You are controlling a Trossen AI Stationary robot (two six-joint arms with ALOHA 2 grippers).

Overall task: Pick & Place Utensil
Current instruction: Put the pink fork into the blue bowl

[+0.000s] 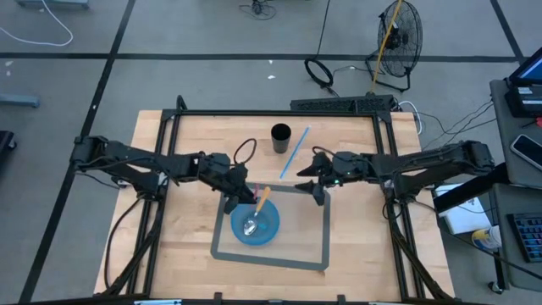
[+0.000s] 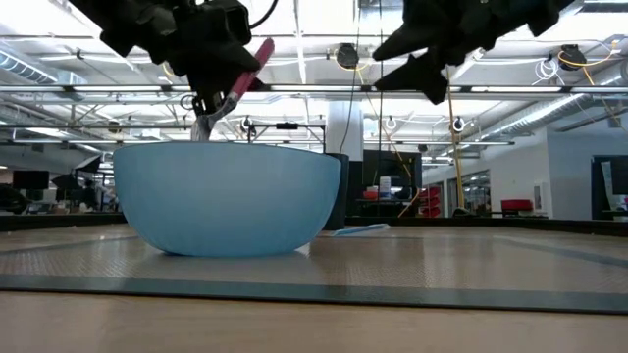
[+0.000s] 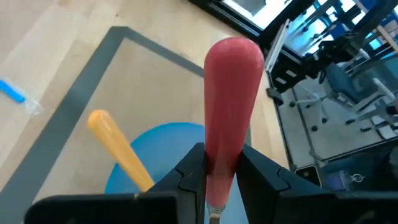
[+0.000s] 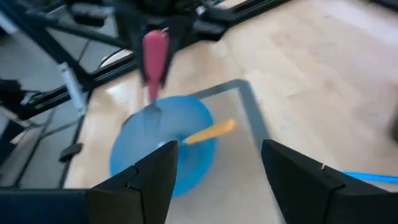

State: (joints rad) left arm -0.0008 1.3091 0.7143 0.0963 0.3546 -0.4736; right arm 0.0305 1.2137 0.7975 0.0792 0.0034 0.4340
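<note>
A blue bowl [image 1: 255, 225] sits on a grey mat [image 1: 315, 254] on the wooden table [image 1: 178, 144]. I will use the bowl to say where things are.

The left gripper [image 1: 241, 198] is just above the bowl, over the rim on the left arm's side. Its two fingers [image 3: 186, 177] are squeezed tight on a utensil with a red handle [image 3: 228, 93]. The red handle sticks up out of the fingers, and the metal end hangs down toward the inside of the bowl. From table height you can see the red handle [image 2: 247, 71] tipped a bit, with the metal end just above the bowl's rim.

Inside the bowl there is another utensil with an orange handle [image 1: 262, 199]. Its handle leans on the rim and pokes out over the far side of the bowl. Its shiny metal end lies at the bottom of the bowl.

The right gripper [image 1: 317, 185] is up in the air, near the bowl on the right arm's side and a bit farther back. Its fingers [image 4: 146, 177] are spread wide apart and hold nothing.

Behind the bowl, well apart from it, stands a black cup [image 1: 280, 136]. A blue straw [image 1: 295, 152] lies flat on the table next to the cup
</note>
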